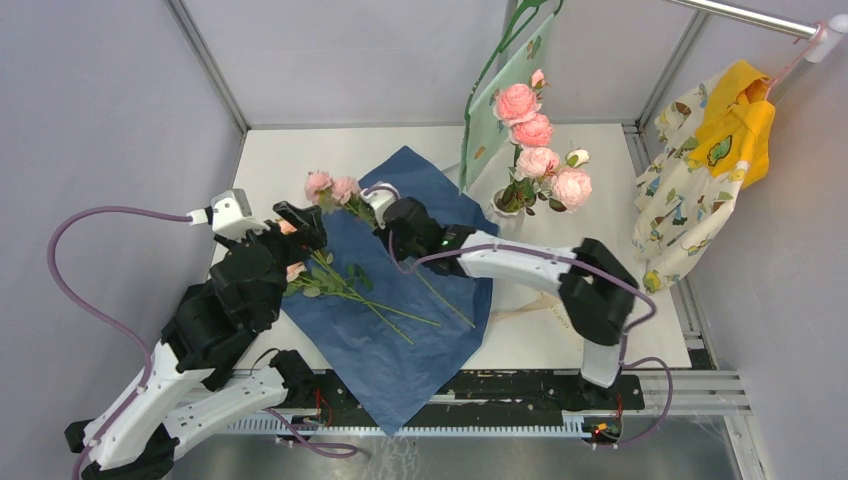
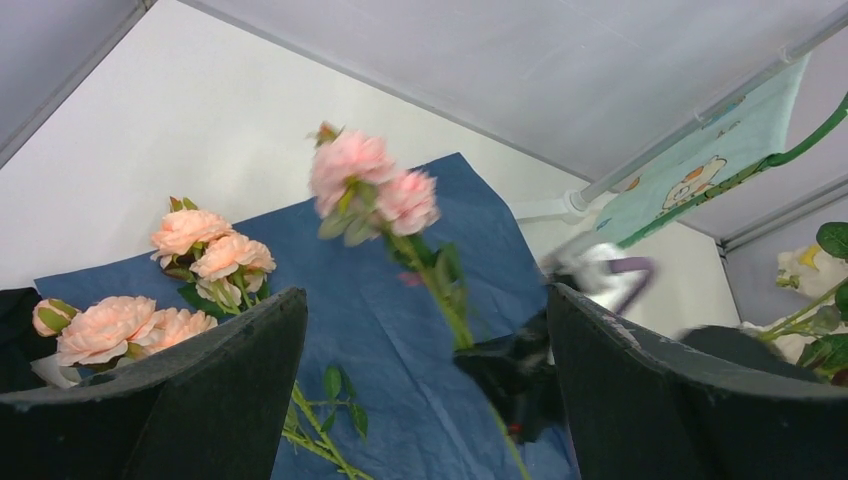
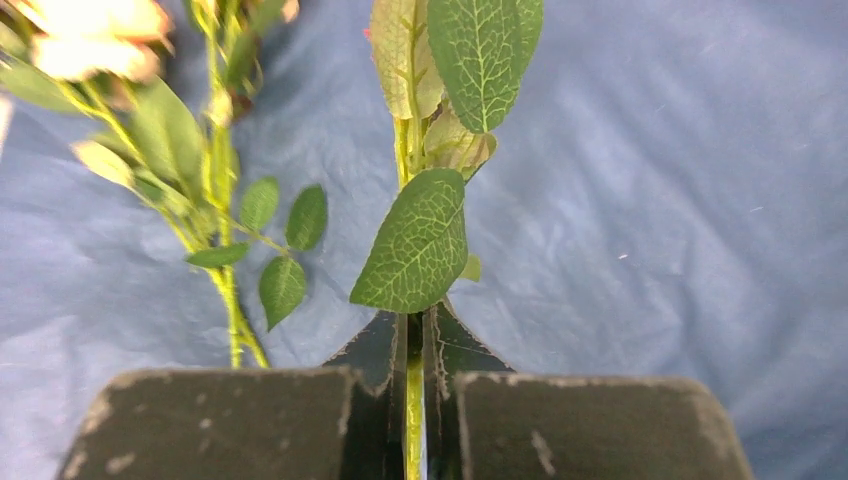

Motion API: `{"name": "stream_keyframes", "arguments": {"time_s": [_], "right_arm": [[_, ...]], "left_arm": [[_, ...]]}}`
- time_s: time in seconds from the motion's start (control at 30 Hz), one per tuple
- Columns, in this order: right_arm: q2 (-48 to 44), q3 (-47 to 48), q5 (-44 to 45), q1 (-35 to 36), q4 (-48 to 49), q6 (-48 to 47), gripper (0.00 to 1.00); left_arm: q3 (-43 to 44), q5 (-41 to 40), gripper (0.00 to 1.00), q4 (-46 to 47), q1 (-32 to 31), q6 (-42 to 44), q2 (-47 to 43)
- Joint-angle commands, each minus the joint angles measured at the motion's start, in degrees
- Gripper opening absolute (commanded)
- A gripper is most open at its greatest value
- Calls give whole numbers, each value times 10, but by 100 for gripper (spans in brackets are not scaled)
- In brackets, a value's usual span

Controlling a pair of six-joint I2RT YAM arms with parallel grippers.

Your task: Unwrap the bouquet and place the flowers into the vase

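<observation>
Your right gripper (image 3: pixel 412 335) grips one stem (image 3: pixel 413 430), leaves (image 3: pixel 415 245) just beyond its tips, sparing blooms (image 2: pixel 352 165); your left gripper (image 2: pixel 425 300) gapes empty beside peach roses (image 2: pixel 205 250).

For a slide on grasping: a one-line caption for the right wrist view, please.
Right pincer shut on a rose stem over the blue paper, other stems to its left.

White counter (image 1: pixel 290 150), bearing crumpled blue paper (image 1: pixel 400 340) spread flat under the right gripper (image 1: pixel 372 212); ribbed white vase (image 1: pixel 497 212) upright to that gripper's right, just off the paper's edge.
</observation>
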Motion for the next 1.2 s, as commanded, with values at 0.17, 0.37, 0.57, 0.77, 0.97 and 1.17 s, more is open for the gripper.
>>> {"name": "stream_keyframes", "arguments": {"time_s": [0.17,0.37,0.57,0.77,0.97,1.17], "right_arm": [[-281,-95,90,-14,112,-50,0],[-455,-205,161,-14,270,-137,0],[-521,-251,231,-15,380,-234,0],[-522,-276,234,-17,511,-317,0],[-472,-226,214,-38,571,-363,0],[-423,-175,177,-71,588,-365,0]], "left_arm": [[21,-16,94,4,-1,-28,-5],[22,-10,94,5,-1,-31,11],[23,-4,94,11,-2,-33,25],[22,1,94,20,-1,-31,37],[19,3,94,26,-1,-30,47],[16,4,94,38,-1,-23,54]]}}
